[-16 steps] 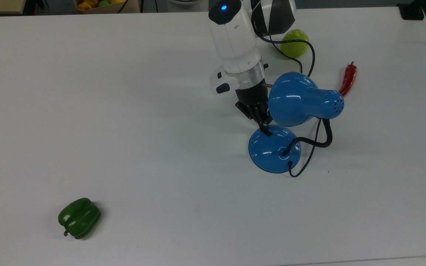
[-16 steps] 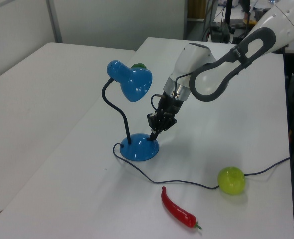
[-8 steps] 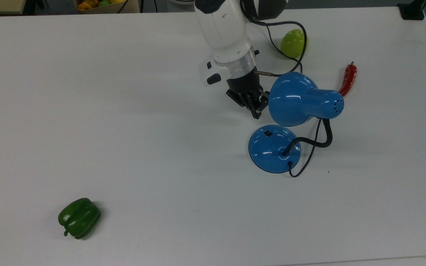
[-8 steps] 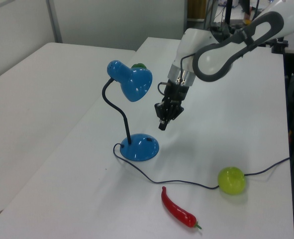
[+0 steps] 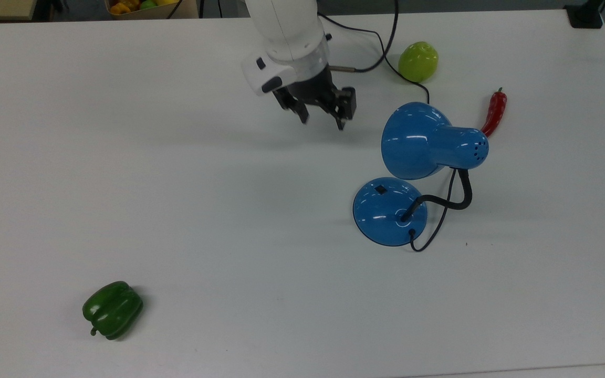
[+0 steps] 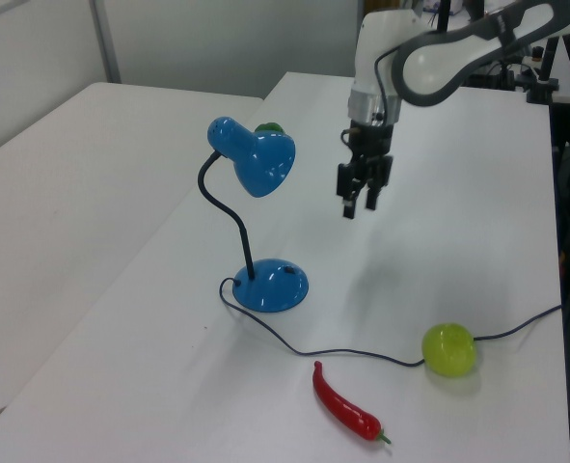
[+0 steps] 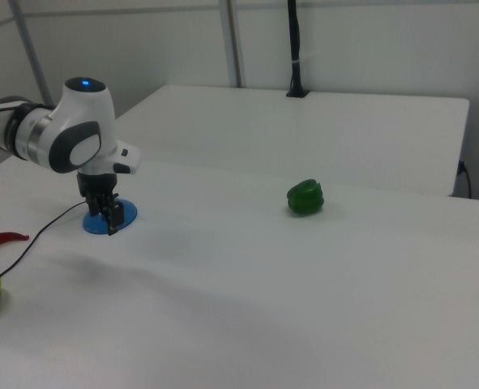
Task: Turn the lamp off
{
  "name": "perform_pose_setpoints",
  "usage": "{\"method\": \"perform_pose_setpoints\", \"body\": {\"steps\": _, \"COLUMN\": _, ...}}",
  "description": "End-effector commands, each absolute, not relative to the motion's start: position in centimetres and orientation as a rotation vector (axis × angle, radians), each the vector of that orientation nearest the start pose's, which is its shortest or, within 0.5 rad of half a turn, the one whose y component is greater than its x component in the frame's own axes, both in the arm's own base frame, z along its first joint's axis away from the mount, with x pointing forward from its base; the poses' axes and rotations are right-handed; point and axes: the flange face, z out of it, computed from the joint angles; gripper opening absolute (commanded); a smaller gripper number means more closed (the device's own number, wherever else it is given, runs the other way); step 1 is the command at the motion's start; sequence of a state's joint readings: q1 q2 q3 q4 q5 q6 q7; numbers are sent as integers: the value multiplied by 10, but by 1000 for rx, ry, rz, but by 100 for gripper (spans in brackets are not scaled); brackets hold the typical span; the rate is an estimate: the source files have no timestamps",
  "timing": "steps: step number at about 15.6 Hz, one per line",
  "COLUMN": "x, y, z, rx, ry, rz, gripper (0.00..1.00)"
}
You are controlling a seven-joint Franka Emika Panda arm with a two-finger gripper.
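Note:
The blue lamp stands on the white table with its bell shade [image 5: 422, 140] bent over on a black gooseneck [image 5: 452, 203]. Its round base [image 5: 389, 212] carries a small black switch [image 5: 381, 189] near the far edge. In the left view the shade [image 6: 257, 159] hangs above the base [image 6: 273, 285]. My gripper [image 5: 322, 122] hovers open and empty, up and to the top view's left of the shade and well clear of the base. In the left view the gripper [image 6: 359, 207] hangs to the shade's right. In the right view the gripper [image 7: 107, 217] stands in front of the blue base [image 7: 127, 215].
The lamp's thin cord [image 6: 362, 354] runs past a green round fruit [image 5: 418, 61] and a red chili [image 5: 494, 112] beside the shade. A green bell pepper [image 5: 113, 308] lies far off at the top view's lower left. A box of fruit [image 5: 145, 6] sits beyond the table's far edge.
The gripper lifted off the switch on the base, rose and moved away toward the top view's upper left, and its fingers went from shut to open. The lamp stayed in place.

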State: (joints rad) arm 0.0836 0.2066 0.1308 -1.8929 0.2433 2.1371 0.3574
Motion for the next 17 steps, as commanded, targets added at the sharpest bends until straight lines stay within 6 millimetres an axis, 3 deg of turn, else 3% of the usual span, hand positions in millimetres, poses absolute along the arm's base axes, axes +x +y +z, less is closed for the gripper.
{"method": "perform_pose_setpoints", "body": {"steps": 1, "x": 568, "y": 109, "z": 449, "rx": -2960, "ry": 359, "rz": 111, "gripper": 100}}
{"method": "perform_pose_setpoints", "body": {"steps": 7, "x": 545, "y": 70, "z": 551, "rx": -3092, "ry": 359, "rz": 175, "gripper": 100}}
{"method": "perform_pose_setpoints", "body": {"steps": 11, "x": 527, "y": 47, "z": 617, "rx": -3117, "ry": 391, "rz": 118, "gripper": 100}}
{"method": "perform_pose_setpoints", "body": {"steps": 13, "x": 520, "y": 42, "z": 631, "rx": -3110, "ry": 393, "rz": 61, "gripper": 100}}
{"method": "perform_pose_setpoints", "body": {"steps": 17, "x": 525, "y": 54, "z": 632, "rx": -3140, "ry": 193, "rz": -15, "gripper": 100}}
